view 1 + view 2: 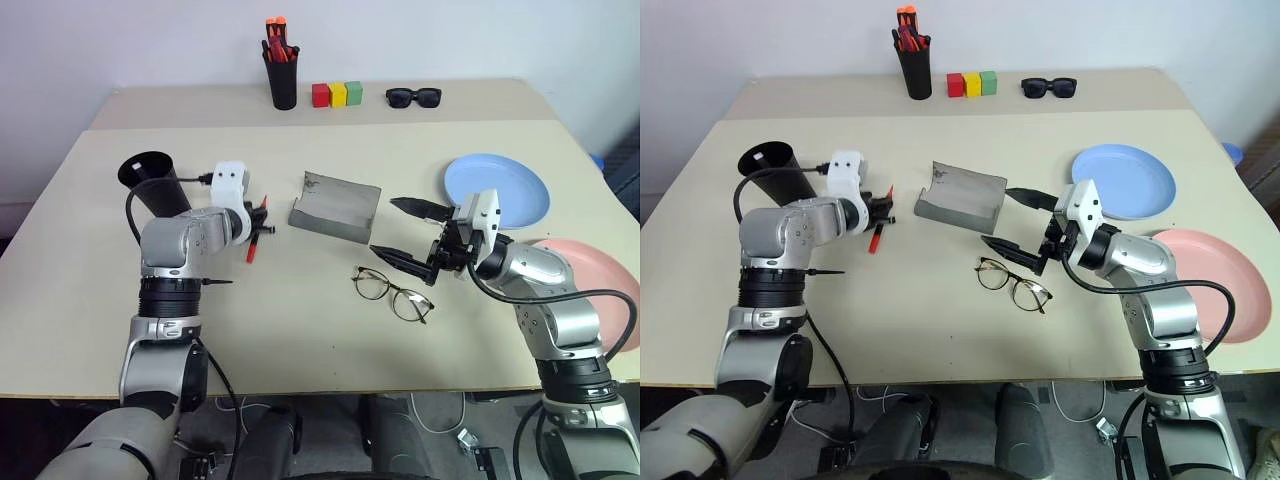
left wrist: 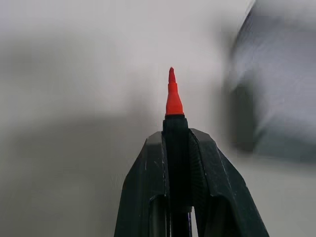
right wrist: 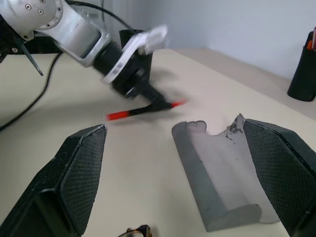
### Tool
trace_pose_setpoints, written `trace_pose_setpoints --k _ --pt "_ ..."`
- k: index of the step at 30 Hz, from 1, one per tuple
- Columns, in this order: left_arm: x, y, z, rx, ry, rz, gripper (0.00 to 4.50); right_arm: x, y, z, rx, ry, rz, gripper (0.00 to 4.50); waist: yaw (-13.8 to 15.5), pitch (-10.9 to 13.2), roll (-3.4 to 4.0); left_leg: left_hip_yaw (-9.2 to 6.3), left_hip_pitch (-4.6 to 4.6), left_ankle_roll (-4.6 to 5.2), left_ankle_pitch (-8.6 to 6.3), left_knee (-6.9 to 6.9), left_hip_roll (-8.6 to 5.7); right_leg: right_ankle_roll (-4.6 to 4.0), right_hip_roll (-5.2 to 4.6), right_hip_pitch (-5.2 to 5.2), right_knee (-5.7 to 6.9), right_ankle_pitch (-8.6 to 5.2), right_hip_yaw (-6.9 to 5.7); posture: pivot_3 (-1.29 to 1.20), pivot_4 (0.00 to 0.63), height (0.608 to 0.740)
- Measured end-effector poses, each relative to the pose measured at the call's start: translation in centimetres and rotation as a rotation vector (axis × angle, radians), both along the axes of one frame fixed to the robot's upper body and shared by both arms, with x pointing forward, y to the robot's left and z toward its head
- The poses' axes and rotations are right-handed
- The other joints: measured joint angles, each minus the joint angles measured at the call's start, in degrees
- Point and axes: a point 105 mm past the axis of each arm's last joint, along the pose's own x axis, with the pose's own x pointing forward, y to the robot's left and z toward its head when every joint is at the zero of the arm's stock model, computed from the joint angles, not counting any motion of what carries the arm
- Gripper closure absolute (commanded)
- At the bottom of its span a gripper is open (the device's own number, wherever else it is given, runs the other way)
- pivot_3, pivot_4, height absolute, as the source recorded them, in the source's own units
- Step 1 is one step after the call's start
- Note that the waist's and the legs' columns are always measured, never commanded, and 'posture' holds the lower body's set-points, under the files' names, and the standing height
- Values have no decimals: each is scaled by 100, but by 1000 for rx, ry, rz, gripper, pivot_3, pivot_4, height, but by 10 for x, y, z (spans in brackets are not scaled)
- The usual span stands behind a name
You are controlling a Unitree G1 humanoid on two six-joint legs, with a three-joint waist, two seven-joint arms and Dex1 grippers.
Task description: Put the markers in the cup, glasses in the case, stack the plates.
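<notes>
Left gripper [image 1: 262, 215] left of centre, fingers clenched on the marker [image 1: 254, 240], red tip poking out past the black fingers [image 2: 148, 177] in the left wrist view, black cup [image 1: 152, 182] just left of it. Right gripper [image 1: 405, 232] right of centre, fingers spread wide and holding nothing, hanging above the glasses [image 1: 392, 293], grey case [image 1: 334, 207] at centre. Blue plate [image 1: 510, 190] at right, pink plate [image 1: 606, 290] at the right edge, apart and unstacked
</notes>
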Motion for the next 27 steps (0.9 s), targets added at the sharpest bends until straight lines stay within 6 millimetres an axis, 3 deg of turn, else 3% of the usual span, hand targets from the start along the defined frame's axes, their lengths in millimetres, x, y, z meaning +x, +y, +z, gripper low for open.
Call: trace_pose_setpoints --k 2,4,6,8,12,16,22,27 --pt "8 0 56 -59 -281 3 4480 1 1 0 0 0 1 0 4 0 0 2 -1 -2 1 0 1 0 0 -1 -4 2 0 0 150 740" --pt "4 14 108 -7 -545 48 4480 1 1 0 2 -3 1 0 -36 -2 3 22 9 -2 -1 -9 3 -1 0 -4 -4 3 12 0 150 740" --pt "-5 38 139 82 -743 137 4480 3 0 0 0 0 -10 0 -61 -9 16 39 18 -1 -3 -16 6 0 1 -7 -4 3 27 0 150 740" --pt "-12 62 149 175 -861 196 4480 3 1 0 0 -1 -11 0 -58 -10 17 41 12 -1 -3 -14 9 -2 4 -16 -1 5 29 0 150 740" --pt "-19 128 154 210 -941 331 4480 3 1 0 2 -1 -9 0 -16 -10 16 40 2 2 -3 -3 11 -2 8 -20 -2 12 28 0 150 740" --pt "-21 159 140 195 -969 391 4480 4 5 3 6 -9 5 0 38 -13 9 33 0 6 -5 7 8 7 8 -10 -5 19 28 0 150 740" --pt "-9 159 92 131 -903 358 4480 4 9 4 8 -11 14 0 86 -14 5 32 0 7 -5 11 7 7 8 -8 -4 21 27 0 150 740" --pt "-3 144 77 90 -889 287 4480 3 12 5 6 -11 24 0 72 -14 5 32 0 9 -6 10 8 6 9 -9 -4 22 26 0 150 740"
